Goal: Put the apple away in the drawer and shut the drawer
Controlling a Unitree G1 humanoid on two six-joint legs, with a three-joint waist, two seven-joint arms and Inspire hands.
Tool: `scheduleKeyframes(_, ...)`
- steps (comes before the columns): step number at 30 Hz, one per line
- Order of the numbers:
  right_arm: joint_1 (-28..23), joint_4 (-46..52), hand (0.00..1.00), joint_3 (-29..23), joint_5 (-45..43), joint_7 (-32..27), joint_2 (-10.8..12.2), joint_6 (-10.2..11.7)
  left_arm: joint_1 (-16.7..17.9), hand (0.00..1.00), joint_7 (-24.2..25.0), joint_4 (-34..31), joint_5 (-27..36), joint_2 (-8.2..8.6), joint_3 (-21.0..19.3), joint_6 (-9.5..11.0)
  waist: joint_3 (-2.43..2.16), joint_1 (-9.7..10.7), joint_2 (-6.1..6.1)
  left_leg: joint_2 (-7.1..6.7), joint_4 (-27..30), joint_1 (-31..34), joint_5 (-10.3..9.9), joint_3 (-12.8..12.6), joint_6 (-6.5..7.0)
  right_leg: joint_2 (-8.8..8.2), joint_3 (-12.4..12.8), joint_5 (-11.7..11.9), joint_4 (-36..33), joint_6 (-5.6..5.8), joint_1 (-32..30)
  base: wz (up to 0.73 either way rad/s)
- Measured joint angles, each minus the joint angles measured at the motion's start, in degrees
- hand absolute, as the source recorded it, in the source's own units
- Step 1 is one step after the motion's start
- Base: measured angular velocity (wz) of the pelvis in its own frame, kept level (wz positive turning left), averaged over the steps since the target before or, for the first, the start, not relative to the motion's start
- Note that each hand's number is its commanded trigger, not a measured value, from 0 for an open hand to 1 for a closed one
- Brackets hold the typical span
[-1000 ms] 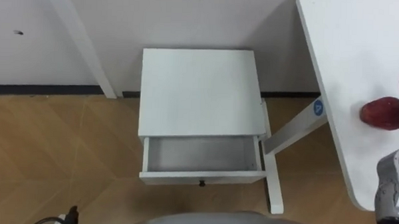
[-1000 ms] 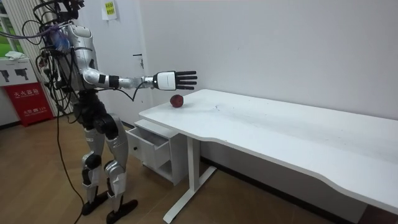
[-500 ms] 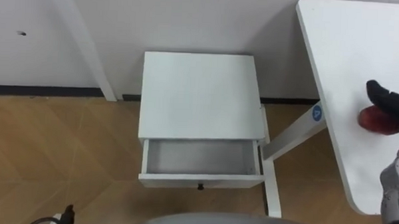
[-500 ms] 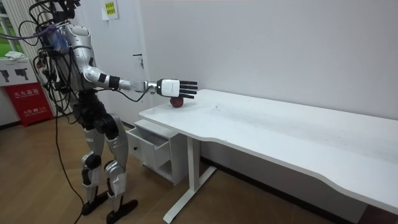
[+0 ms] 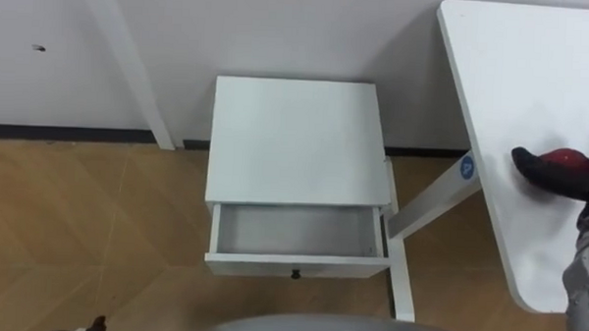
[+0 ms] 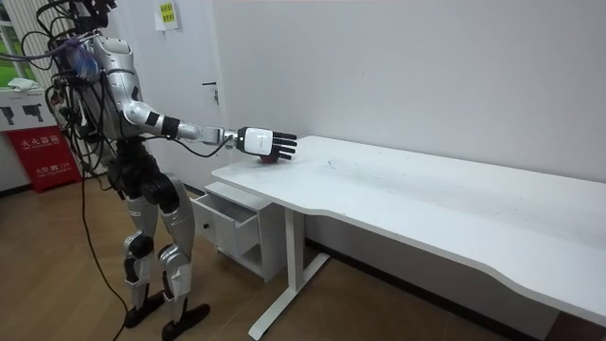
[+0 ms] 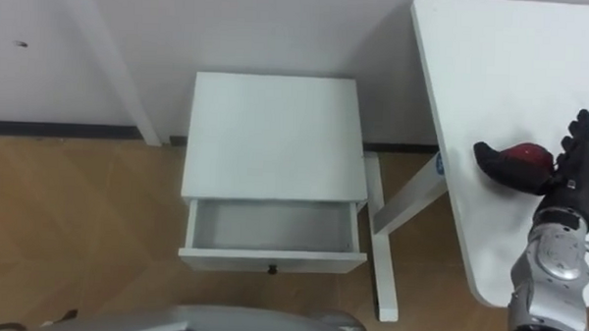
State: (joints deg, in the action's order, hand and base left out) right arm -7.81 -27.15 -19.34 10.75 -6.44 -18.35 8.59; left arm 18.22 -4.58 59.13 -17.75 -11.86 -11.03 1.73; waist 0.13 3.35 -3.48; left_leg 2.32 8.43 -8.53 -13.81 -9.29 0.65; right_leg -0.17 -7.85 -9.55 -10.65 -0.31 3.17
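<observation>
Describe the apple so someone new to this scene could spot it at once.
Find the white desk right of the drawer cabinet. Near its left end lies the apple, beside the thumb of the right robot hand. It is the one red, round thing on the white top.

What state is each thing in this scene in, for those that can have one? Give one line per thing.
Drawer: pulled open, apple not yet inside.
Apple: whole, on the table, between the thumb and fingers of the right hand.
Right hand: open, fingers straight, set against the apple.
</observation>
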Motion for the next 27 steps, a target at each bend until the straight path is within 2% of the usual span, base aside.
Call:
scheduleKeyframes(13, 1.01, -3.93, 0.0, 0.0, -3.63, 2.42, -0.29, 0.06, -0.4, 0.0, 0.15, 0.63, -0.51, -0.14, -0.09, -0.16, -0.02, -0.24, -0.22, 0.04, 0.01, -0.16, 0.0, 0.08, 0.0, 0.04, -0.15, 0.0, 0.08, -0.01, 0.32, 0.0)
scheduleKeyframes(15, 1.02, -4.29, 0.0, 0.01, -4.58, 2.51, -0.29, 0.11, -0.45, 0.0, 0.15, 0.65, -0.5, -0.22, -0.09, -0.16, 0.16, -0.28, -0.01, 0.03, 0.12, -0.2, 0.0, 0.22, 0.0, 0.02, -0.28, 0.0, 0.15, -0.01, 0.55, 0.05)
scheduleKeyframes(20, 1.6, -5.94, 0.0, 0.0, -7.77, 4.11, -0.56, 0.64, -0.92, 0.0, 0.15, 1.59, -0.51, -0.22, -0.08, -0.15, 0.07, -0.41, -0.17, 0.0, 0.38, -0.17, 0.0, 0.31, 0.0, -0.01, -0.21, 0.03, 0.12, -0.05, 0.64, 0.0)
scheduleKeyframes(21, 1.6, -5.94, 0.11, 0.0, -8.17, 4.19, -0.61, 0.64, -0.91, 0.0, 0.15, 1.67, -0.51, -0.22, -0.08, -0.15, 0.07, -0.36, -0.16, -0.01, 0.38, -0.15, 0.0, 0.35, 0.0, -0.07, -0.17, 0.03, 0.13, -0.05, 0.65, 0.0)
scheduleKeyframes(22, 1.6, -5.96, 0.98, 0.0, -8.75, 4.52, -0.69, 0.64, -0.91, 0.0, 0.14, 1.7, -0.52, -0.22, -0.08, -0.15, 0.06, -0.34, -0.19, -0.01, 0.38, -0.13, 0.0, 0.42, 0.0, -0.38, -0.18, 0.03, 0.14, -0.04, 0.65, 0.0)
scheduleKeyframes(27, 1.69, -7.48, 1.0, -0.06, -9.73, 4.64, -1.84, 0.91, -0.88, 0.0, 0.14, 1.69, -0.59, -0.32, -0.07, -0.15, -0.16, -0.36, -0.62, -0.05, 0.46, -0.13, 0.0, 0.6, 0.0, -0.41, -0.2, 0.02, 0.13, -0.04, 0.75, 0.0)
